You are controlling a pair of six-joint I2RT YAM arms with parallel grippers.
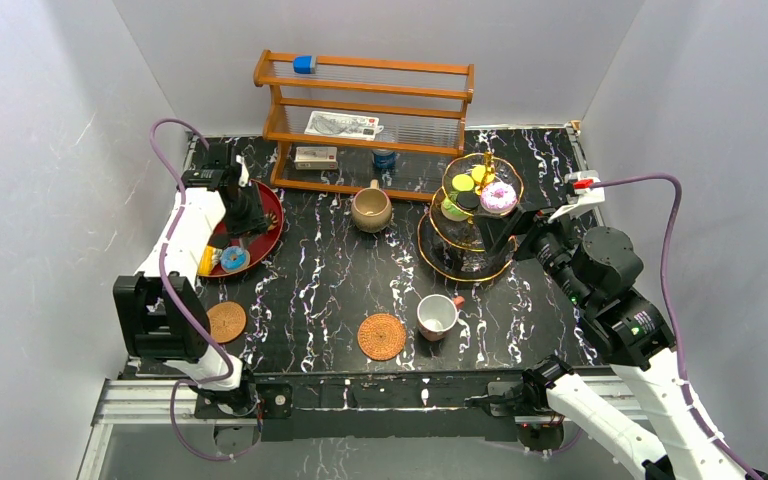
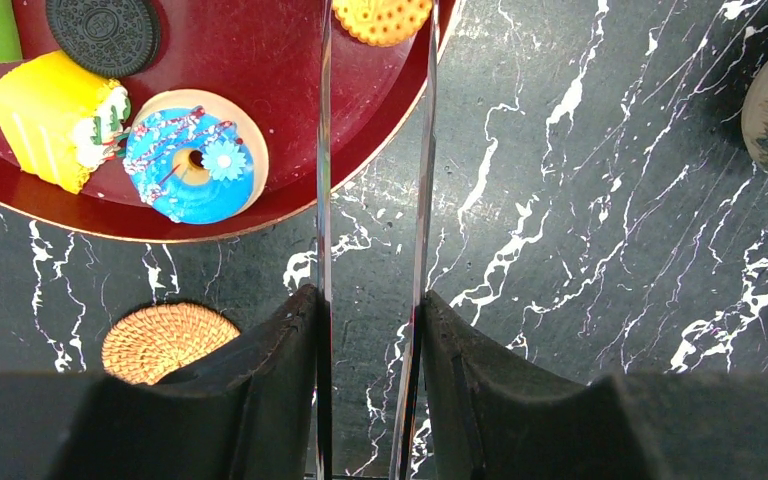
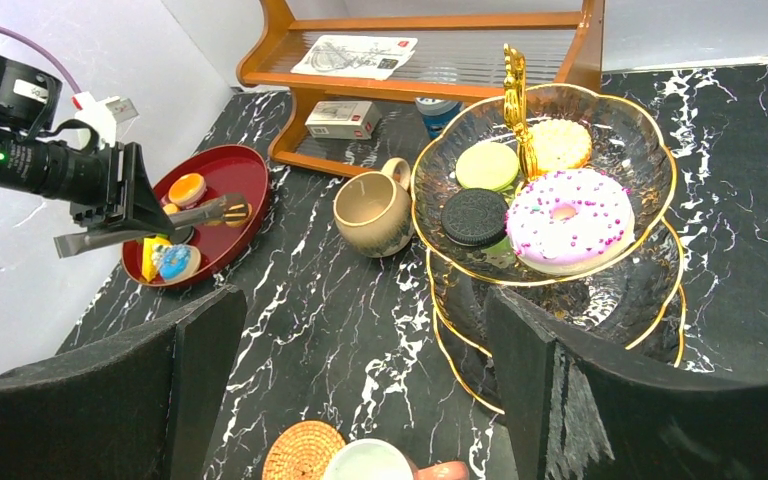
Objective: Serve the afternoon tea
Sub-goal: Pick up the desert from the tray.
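My left gripper [image 2: 370, 300] is shut on a pair of thin metal tongs [image 2: 323, 180]. The tongs' tips pinch a round yellow biscuit [image 2: 381, 15] over the red plate [image 2: 380, 130]. A blue doughnut [image 2: 188, 165], a yellow cake wedge [image 2: 55, 118] and a dark sandwich cookie [image 2: 103, 32] lie on that plate. My right gripper [image 3: 360, 310] stands open beside the gold-rimmed tiered stand [image 3: 660, 160], which bears a pink doughnut [image 3: 568, 218]. The tan mug [image 1: 371, 209] sits mid-table. The white red-handled cup [image 1: 438, 316] stands next to one coaster [image 1: 381, 336]; another coaster [image 1: 226, 322] lies near left.
A wooden rack [image 1: 365, 120] with boxes and a can stands along the back edge. White walls close in on both sides. The stand's top tier also carries a green macaron [image 3: 487, 165], a dark cookie [image 3: 474, 216] and a biscuit [image 3: 558, 145].
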